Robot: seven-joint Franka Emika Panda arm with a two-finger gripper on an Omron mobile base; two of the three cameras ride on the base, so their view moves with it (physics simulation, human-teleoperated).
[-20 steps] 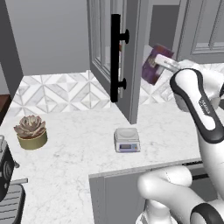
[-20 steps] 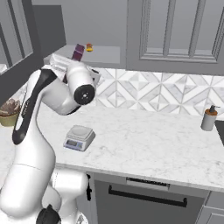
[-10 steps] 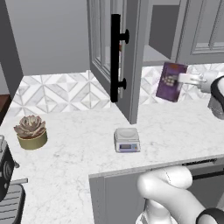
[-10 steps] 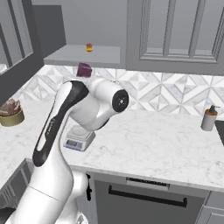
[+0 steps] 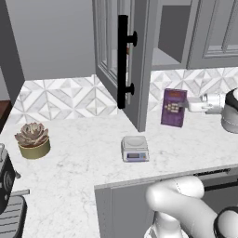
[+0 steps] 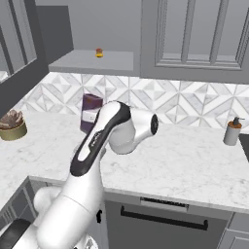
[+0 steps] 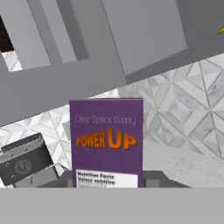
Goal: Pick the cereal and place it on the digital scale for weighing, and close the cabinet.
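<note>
The cereal (image 5: 174, 108) is a dark purple box, upright in the air just above the counter, right of the open door. My gripper (image 5: 182, 106) is shut on it from the right. In the hand view the cereal (image 7: 107, 144) reads "POWER UP", and my gripper (image 7: 107, 183) clamps its middle. The digital scale (image 5: 135, 148) lies bare on the counter, forward and left of the box. The cabinet's glass door (image 5: 110, 51) with its black bar handle (image 5: 122, 60) stands wide open. From the right base view, the cereal (image 6: 90, 112) peeks out behind my arm.
A potted succulent (image 5: 32, 139) sits at the counter's left, and a dark appliance (image 5: 7, 186) stands at the lower left edge. On the open cabinet shelf rests a small orange item (image 6: 99, 53). A soap dispenser (image 6: 232, 131) stands far right by the backsplash.
The arm has brought the cereal out from shelf height and down toward the counter, right of the open door. The grip stayed shut and the door has not moved.
</note>
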